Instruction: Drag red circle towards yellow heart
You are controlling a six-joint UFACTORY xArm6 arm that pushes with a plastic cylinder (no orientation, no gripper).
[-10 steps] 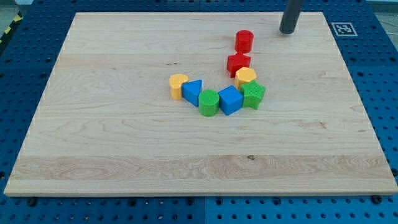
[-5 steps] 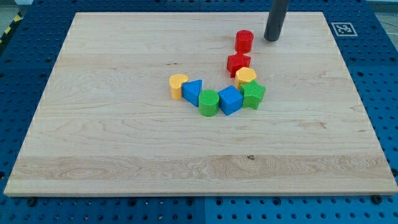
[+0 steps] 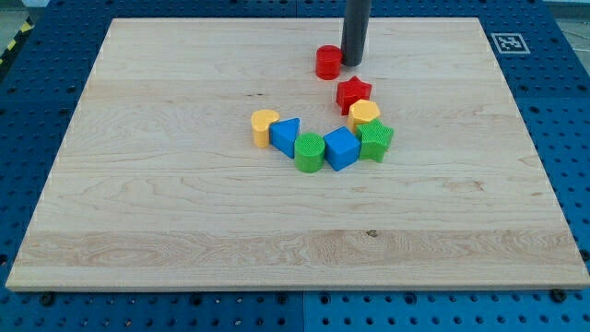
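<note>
One wooden board (image 3: pixel 138 184) carrying eight blocks; my tip (image 3: pixel 354 63) (bare rod, grasping nothing) touching red circle (image 3: pixel 328 63); rod's top cut off.

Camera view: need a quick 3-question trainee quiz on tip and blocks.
1. True or false: my tip is right beside the red circle, on the side toward the view's right.
2. Which block is nearest the red circle? A red star; B green circle; C blue triangle.
3. Fill in: the number of yellow blocks on the board is ____.
Key: 1 true; 2 A; 3 two: the left yellow block and the right yellow block.
</note>
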